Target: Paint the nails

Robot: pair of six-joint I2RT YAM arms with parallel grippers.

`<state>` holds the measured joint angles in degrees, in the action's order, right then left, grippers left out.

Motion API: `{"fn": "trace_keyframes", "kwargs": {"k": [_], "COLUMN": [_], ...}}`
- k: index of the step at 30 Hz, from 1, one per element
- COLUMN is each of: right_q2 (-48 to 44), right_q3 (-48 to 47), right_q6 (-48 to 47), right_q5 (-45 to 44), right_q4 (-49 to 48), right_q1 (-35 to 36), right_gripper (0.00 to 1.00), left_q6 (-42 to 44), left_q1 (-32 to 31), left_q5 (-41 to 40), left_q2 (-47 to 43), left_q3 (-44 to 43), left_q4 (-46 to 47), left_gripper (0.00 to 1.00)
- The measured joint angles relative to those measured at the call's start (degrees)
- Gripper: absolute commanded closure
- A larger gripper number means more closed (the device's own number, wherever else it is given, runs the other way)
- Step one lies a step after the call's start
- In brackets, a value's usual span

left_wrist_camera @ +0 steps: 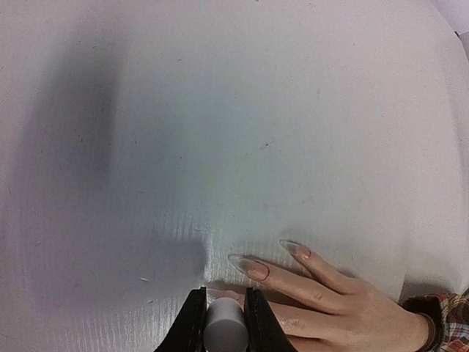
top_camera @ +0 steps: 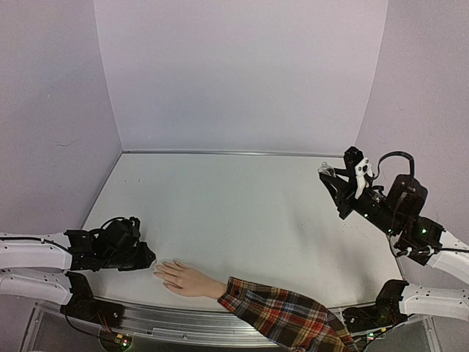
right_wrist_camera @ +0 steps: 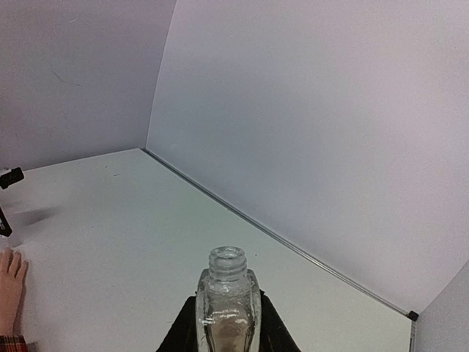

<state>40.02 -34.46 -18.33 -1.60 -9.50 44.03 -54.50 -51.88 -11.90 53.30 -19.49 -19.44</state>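
Observation:
The beige mannequin hand (top_camera: 187, 279) with a red plaid sleeve (top_camera: 282, 315) lies palm down at the table's near edge, fingers pointing left. In the left wrist view two long pale nails (left_wrist_camera: 256, 270) (left_wrist_camera: 299, 251) show clearly. My left gripper (top_camera: 146, 260) is at the fingertips and is shut on a white cylindrical cap (left_wrist_camera: 223, 330), held just over a third fingertip; any brush under it is hidden. My right gripper (top_camera: 331, 177) is raised at the right and is shut on a small clear bottle (right_wrist_camera: 227, 293) that is open, with no cap and pinkish liquid inside.
The white table (top_camera: 234, 213) is enclosed by pale walls at the back and both sides. A metal rail (top_camera: 176, 319) runs along the near edge under the sleeve. The hand's fingers also show at the left edge of the right wrist view (right_wrist_camera: 9, 286).

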Motion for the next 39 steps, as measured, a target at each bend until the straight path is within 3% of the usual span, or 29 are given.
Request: {"fn": "trace_keyframes", "kwargs": {"k": [39], "right_q2": [0.91], "right_q3": [0.00], "right_q6": [0.20], "right_q5": [0.74], "right_q4": [-0.35], "right_q1": [0.00], "right_gripper": [1.00], "left_q6": [-2.87], "left_q1": [0.00], "left_q5": [-1.44], "left_q2": [1.53], "left_q3": [0.11], "left_q4": [-0.11], "left_gripper": [1.00]}}
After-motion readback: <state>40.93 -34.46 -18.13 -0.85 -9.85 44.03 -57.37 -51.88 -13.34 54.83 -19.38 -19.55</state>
